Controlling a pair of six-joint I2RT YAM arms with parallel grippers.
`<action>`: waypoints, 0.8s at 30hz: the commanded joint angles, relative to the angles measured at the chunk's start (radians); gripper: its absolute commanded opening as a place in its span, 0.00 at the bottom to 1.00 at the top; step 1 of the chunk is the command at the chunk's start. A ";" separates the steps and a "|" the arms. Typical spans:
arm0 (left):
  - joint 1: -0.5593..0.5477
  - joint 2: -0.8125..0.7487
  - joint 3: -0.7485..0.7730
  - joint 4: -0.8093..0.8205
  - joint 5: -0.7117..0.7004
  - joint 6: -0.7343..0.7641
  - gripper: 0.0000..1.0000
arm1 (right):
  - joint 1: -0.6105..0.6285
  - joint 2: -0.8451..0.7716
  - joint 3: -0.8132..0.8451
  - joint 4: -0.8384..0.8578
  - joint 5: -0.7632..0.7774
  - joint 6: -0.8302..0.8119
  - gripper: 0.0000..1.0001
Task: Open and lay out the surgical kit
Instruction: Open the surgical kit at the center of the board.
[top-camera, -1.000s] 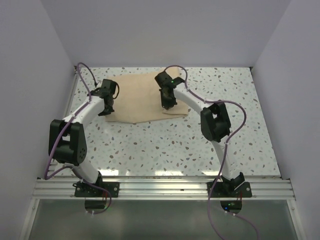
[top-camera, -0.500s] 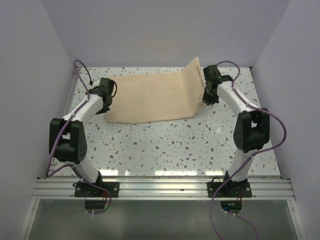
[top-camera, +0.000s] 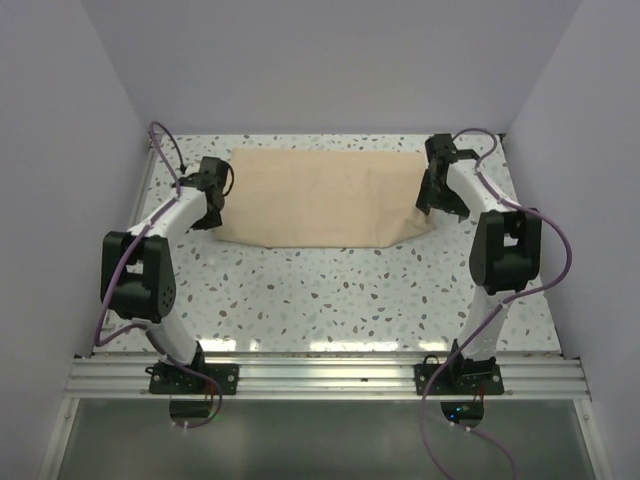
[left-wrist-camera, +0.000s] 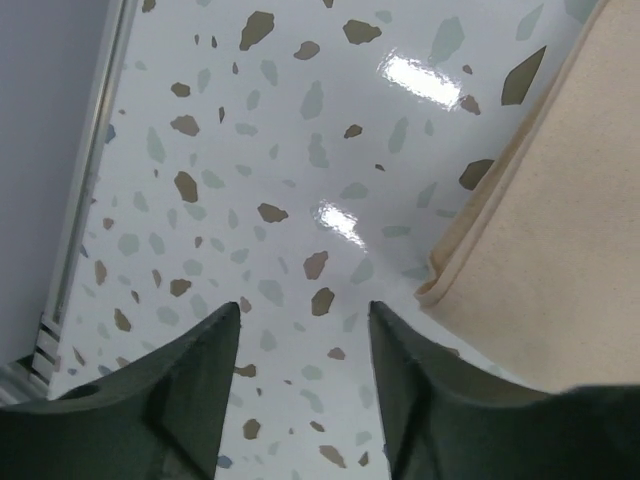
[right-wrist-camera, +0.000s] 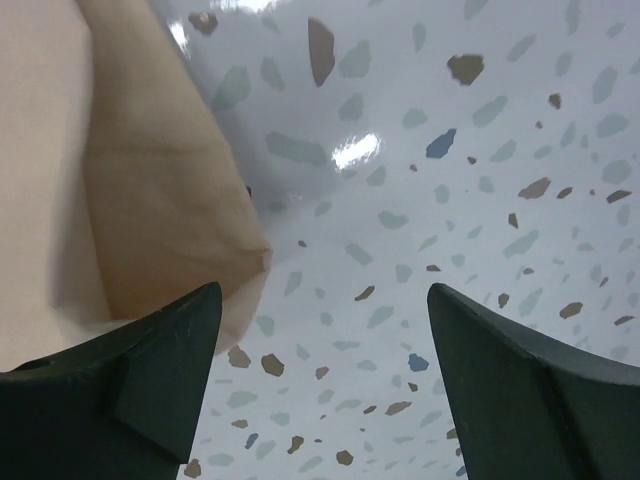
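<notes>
The surgical kit shows only as its beige-tan cloth wrap (top-camera: 320, 197), spread wide and flat across the far part of the speckled table; anything under it is hidden. My left gripper (top-camera: 208, 203) is at the wrap's left edge, open, with only bare table between its fingers (left-wrist-camera: 305, 312); the cloth's left corner (left-wrist-camera: 540, 250) lies just right of them. My right gripper (top-camera: 438, 200) hovers at the wrap's right end, open wide (right-wrist-camera: 320, 292). The freed cloth corner (right-wrist-camera: 150, 200) lies beside its left finger, not held.
The speckled table (top-camera: 340, 290) is boxed in by pale walls at the left, back and right. A metal rail (left-wrist-camera: 85, 180) edges the table at the left. An aluminium rail (top-camera: 320, 375) carries both arm bases at the near edge.
The right gripper pulled the cloth flap from the middle out to the right, laid it down and opened. The left gripper, shut at the left edge, has opened and let go.
</notes>
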 joint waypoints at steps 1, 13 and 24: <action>0.008 -0.056 0.038 -0.016 0.012 -0.012 0.63 | -0.010 -0.066 0.110 -0.028 0.059 0.001 0.88; 0.005 -0.172 0.040 -0.052 0.108 -0.029 0.95 | -0.010 0.020 0.316 0.115 -0.200 0.007 0.84; -0.004 -0.291 -0.095 -0.043 0.132 -0.021 0.90 | -0.018 0.487 0.846 0.061 -0.237 -0.002 0.68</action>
